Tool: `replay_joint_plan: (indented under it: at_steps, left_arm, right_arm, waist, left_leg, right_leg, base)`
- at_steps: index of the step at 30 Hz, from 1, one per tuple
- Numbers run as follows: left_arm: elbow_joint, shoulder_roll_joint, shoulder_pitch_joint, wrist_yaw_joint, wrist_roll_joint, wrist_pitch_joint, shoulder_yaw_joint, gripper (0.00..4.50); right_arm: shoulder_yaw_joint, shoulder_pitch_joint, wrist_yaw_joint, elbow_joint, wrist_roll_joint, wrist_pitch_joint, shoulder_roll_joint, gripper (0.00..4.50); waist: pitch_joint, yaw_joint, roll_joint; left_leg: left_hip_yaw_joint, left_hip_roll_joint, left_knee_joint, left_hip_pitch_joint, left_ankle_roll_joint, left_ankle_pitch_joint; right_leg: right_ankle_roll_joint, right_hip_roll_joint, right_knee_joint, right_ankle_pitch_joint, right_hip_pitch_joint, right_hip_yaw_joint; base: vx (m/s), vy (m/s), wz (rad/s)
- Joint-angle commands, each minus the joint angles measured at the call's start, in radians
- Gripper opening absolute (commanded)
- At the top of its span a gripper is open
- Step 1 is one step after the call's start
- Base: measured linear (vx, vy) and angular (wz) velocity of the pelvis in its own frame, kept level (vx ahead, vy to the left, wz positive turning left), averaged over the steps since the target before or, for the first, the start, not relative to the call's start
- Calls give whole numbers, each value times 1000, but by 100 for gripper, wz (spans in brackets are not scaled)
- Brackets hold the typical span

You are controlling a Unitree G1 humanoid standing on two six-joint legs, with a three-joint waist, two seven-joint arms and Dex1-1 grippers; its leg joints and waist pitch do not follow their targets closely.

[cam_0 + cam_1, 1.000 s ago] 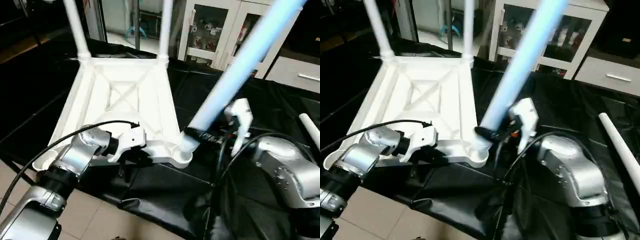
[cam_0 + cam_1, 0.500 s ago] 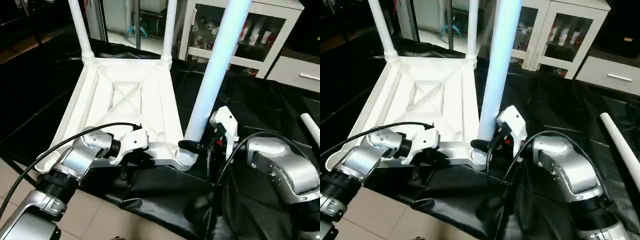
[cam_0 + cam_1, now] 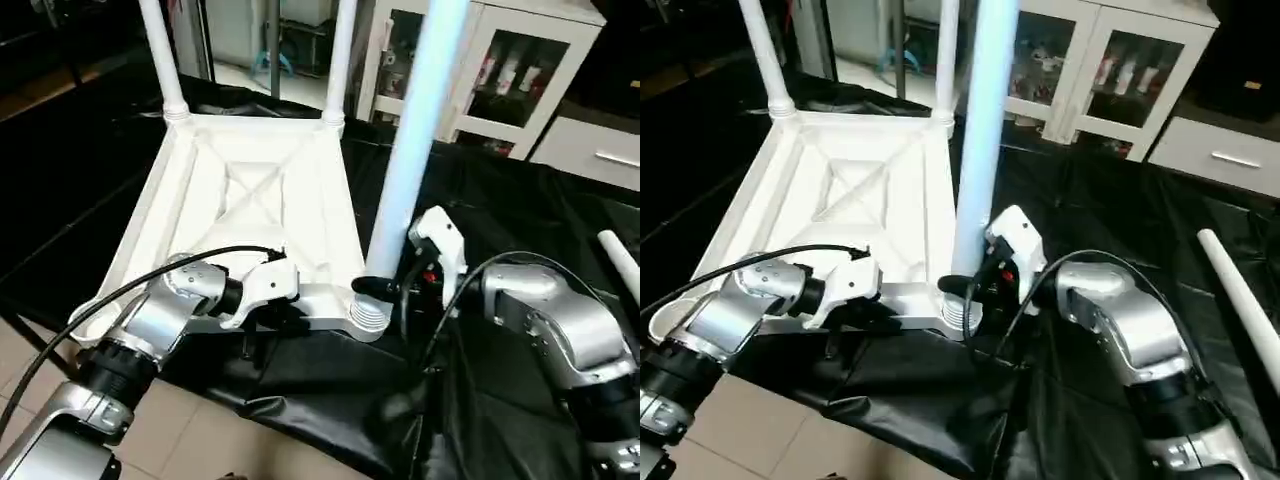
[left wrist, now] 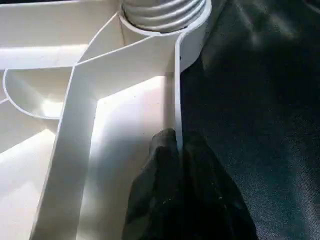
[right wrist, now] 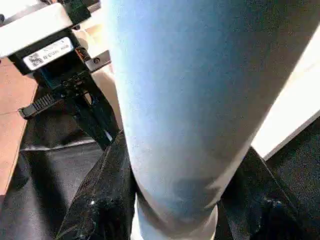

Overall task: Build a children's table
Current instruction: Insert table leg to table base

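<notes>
So the tabletop (image 3: 250, 200) is lying upside down on the black sheet (image 3: 520, 220), X-ribbed underside facing up, running from the near edge of the work area back toward the far side. Two legs are already standing in the far corner sockets: the far left leg (image 3: 160, 55) and the far right leg (image 3: 340, 55), both upright.

The right gripper (image 3: 385, 290) is clamped around a third leg (image 3: 415, 130) low down, just above its threaded end (image 3: 368, 315). That leg stands pretty much upright, maybe a hair tilted, with the threaded end sitting at the near right corner socket (image 4: 192, 35). From the right wrist view the black fingers (image 5: 100, 200) sit on either side of the tube, pressed against it. In the left wrist view the threads (image 4: 162, 12) look to be down in the socket, though I can't really tell how deep.

The left gripper (image 3: 285, 318) is down at the near edge of the tabletop, left of that socket. Its fingers (image 4: 165, 165) are pinched nearly together on the thin rim wall (image 4: 176, 90) of the tabletop, one on the inside and one on the outside.

A fourth leg (image 3: 620, 260) lies loose on the black sheet way off to the right, well apart from everything else. Behind the work area there's a white cabinet (image 3: 500, 70) with glass doors.
</notes>
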Motion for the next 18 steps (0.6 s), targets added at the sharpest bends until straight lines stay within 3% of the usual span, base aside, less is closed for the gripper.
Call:
replay_joint_plan:
  at_steps: [1,6,10,11,13,18]
  left_arm:
    - [-27,-9,22,-4,2,7,-28,0]
    - [-46,1,31,-8,8,13,-30,0]
    - [-62,7,39,-10,7,22,-32,0]
    - [-67,8,42,-9,7,25,-32,0]
    - [-75,8,44,-9,6,32,-32,0]
    - [-80,11,50,-9,7,37,-30,0]
  right_arm:
    - [15,-5,4,24,-14,23,1,185]
    - [25,-20,12,50,-19,23,6,185]
    - [26,-26,15,59,-18,23,12,185]
    - [22,-27,14,66,-15,24,18,185]
    - [10,-23,12,78,-6,19,31,185]
    - [-35,7,-10,93,22,4,61,185]
  waist:
    - [-60,-2,-7]
    - [-59,-3,-15]
    - [-60,-3,-15]
    - [-60,-4,-20]
    - [-60,-4,-17]
    - [-61,-6,-20]
  left_leg:
    - [1,27,-77,-8,31,1]
    - [1,27,-78,-8,31,-4]
    - [1,27,-78,-6,26,1]
    - [1,27,-78,-7,27,1]
    - [1,26,-78,-6,25,4]
    - [1,26,-78,-6,21,-7]
  right_leg:
    - [-213,-58,-53,-47,59,40]
    - [-210,-59,-54,-54,59,40]
    - [-213,-58,-52,-39,57,39]
    - [-213,-57,-52,-39,58,39]
    - [-215,-57,-51,-30,58,39]
    - [-217,-58,-52,-30,58,39]
  base:
    - [0,0,0]
    - [0,0,0]
    - [0,0,0]
    - [0,0,0]
    - [0,0,0]
    - [0,0,0]
